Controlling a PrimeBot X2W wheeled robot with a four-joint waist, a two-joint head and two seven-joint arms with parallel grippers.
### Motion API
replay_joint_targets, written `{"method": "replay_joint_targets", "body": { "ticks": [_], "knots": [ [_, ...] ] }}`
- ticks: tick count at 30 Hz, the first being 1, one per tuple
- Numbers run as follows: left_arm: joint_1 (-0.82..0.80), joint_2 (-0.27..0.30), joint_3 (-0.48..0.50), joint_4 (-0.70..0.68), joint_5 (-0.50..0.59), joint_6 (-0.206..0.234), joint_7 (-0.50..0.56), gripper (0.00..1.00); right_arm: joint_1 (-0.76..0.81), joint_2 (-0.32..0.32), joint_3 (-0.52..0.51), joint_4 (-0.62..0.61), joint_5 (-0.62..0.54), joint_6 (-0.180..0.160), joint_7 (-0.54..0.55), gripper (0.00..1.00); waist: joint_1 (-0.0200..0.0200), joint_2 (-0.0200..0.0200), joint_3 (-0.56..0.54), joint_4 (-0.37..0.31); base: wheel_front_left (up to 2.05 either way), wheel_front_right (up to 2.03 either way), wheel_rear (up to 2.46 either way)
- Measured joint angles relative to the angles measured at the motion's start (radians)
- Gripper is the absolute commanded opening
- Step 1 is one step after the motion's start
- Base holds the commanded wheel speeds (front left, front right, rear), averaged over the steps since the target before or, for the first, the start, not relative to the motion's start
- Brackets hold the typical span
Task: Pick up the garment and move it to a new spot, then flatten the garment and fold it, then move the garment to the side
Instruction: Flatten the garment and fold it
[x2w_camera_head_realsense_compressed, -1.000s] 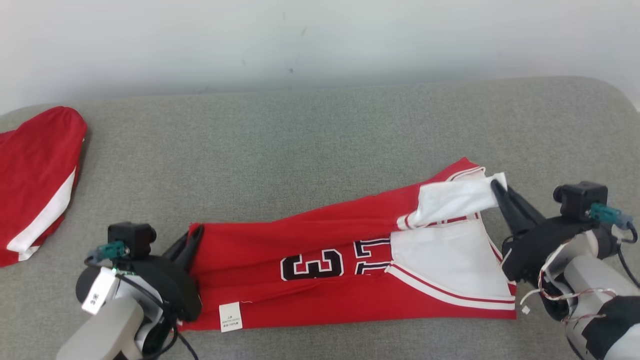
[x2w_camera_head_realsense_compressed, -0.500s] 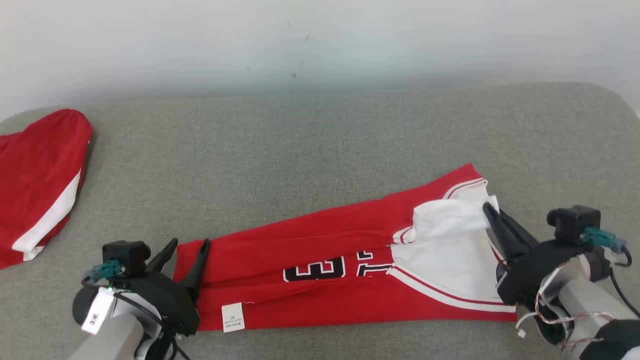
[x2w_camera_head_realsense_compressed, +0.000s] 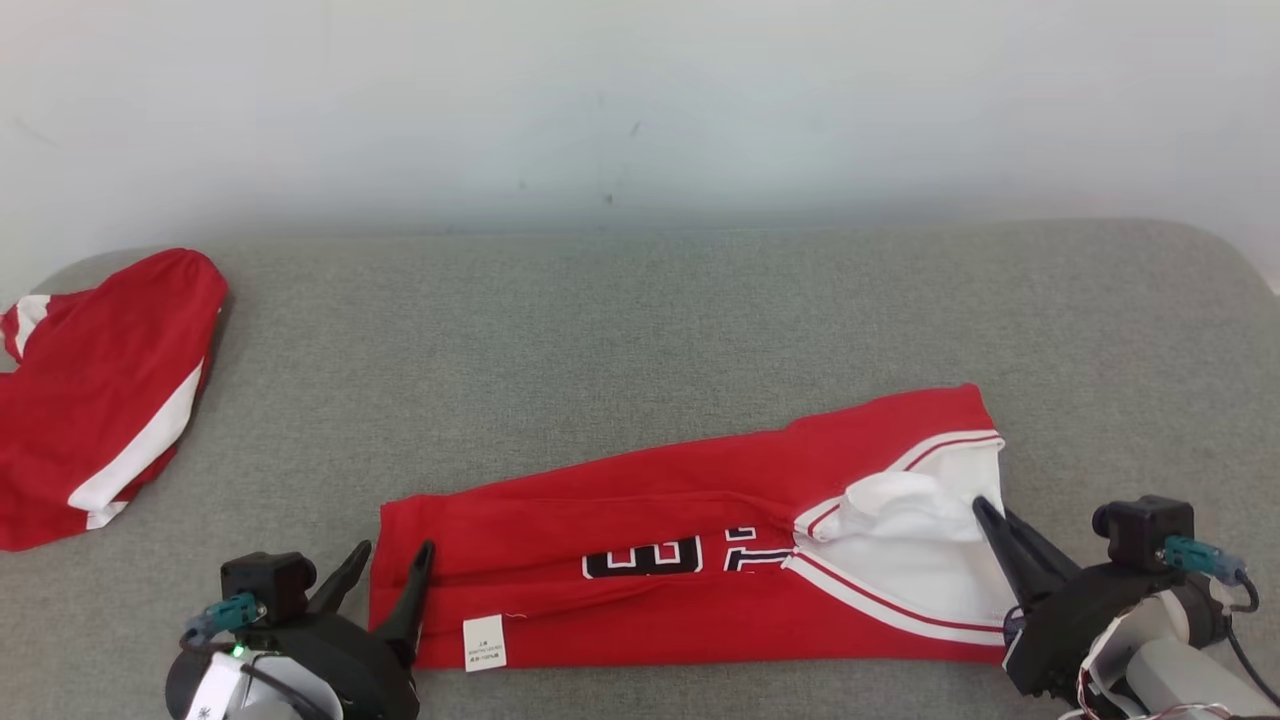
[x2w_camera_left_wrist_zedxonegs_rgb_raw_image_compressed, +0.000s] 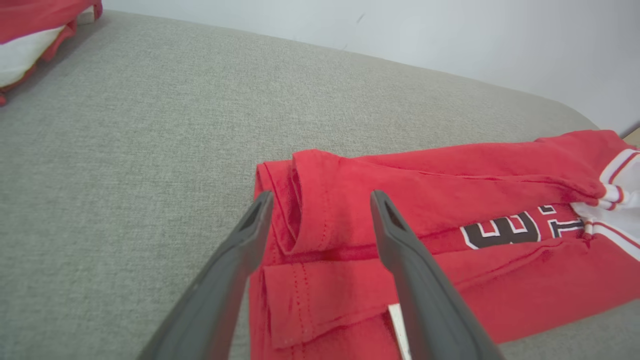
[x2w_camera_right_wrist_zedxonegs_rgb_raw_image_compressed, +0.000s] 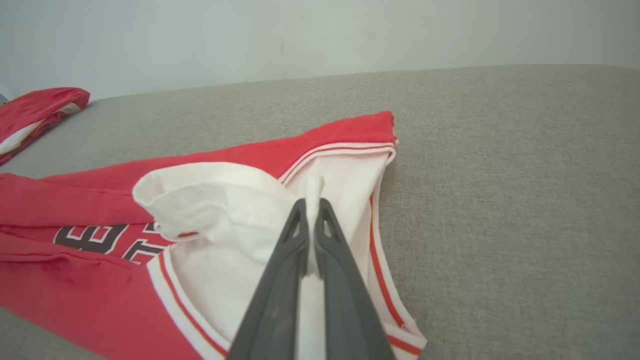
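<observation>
Red cloth items two: garment (x2w_camera_head_realsense_compressed: 650, 600), bundle (x2w_camera_head_realsense_compressed: 90, 400) far left

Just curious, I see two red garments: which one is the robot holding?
The long jersey with the black number, in front of it: the right fingers pinch its white part. The other red garment lies apart, far left.

A big grey cushion (x2w_camera_head_realsense_compressed: 640, 330) with round corners holds two things. A long red jersey (x2w_camera_head_realsense_compressed: 650, 610) with a black number lies flat near the front. Another red and white garment (x2w_camera_head_realsense_compressed: 90, 400) lies far off at the left edge.
</observation>
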Motion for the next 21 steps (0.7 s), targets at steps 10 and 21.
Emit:
{"method": "replay_joint_targets", "body": {
  "ticks": [10, 21],
  "knots": [
    [0.057, 0.010, 0.044, -0.083, 0.000, 0.044, -0.003, 1.00, 0.031, -0.008, -0.012, 0.030, -0.038, -0.002, 0.000, 1.00, 0.0001, 0.0000, -0.024, 0.015, 0.00, 0.00, 0.00],
    [0.189, 0.039, 0.106, -0.180, 0.000, 0.099, -0.003, 1.00, 0.120, -0.013, -0.094, -0.023, -0.023, -0.039, 0.000, 1.00, 0.0001, 0.0000, -0.073, 0.020, 0.00, 0.00, 0.00]
  ]
}}
